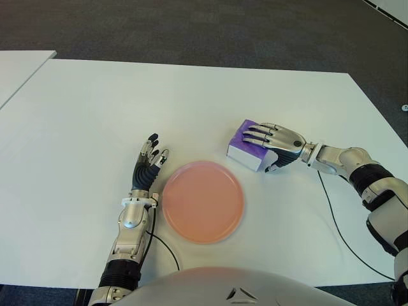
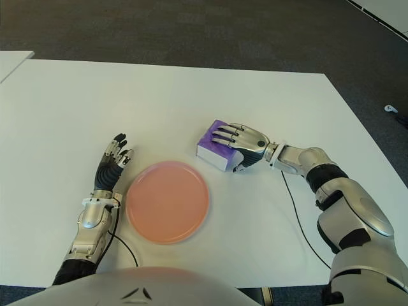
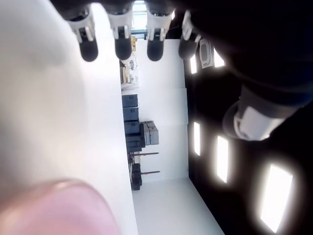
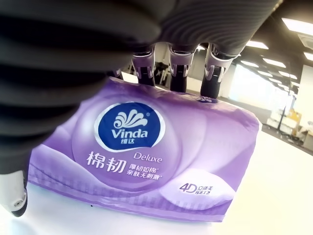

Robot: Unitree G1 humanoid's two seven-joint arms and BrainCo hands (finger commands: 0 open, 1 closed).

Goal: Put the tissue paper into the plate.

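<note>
The tissue paper (image 1: pixel 245 148), a purple Vinda pack with a white side, lies on the white table (image 1: pixel 191 102) just right of and beyond the pink plate (image 1: pixel 203 201). My right hand (image 1: pixel 273 143) covers the pack from the right. Its fingers (image 4: pixel 178 73) lie straight across the top, and its thumb (image 1: pixel 271 168) sits at the pack's near corner. The plate holds nothing. My left hand (image 1: pixel 148 164) shows flat and open, touching nothing, just left of the plate, fingers pointing away from me.
A thin black cable (image 1: pixel 344 236) trails across the table from my right forearm toward the front edge. Another cable (image 1: pixel 167 248) loops near my left wrist. A second white table (image 1: pixel 19 67) stands at the far left.
</note>
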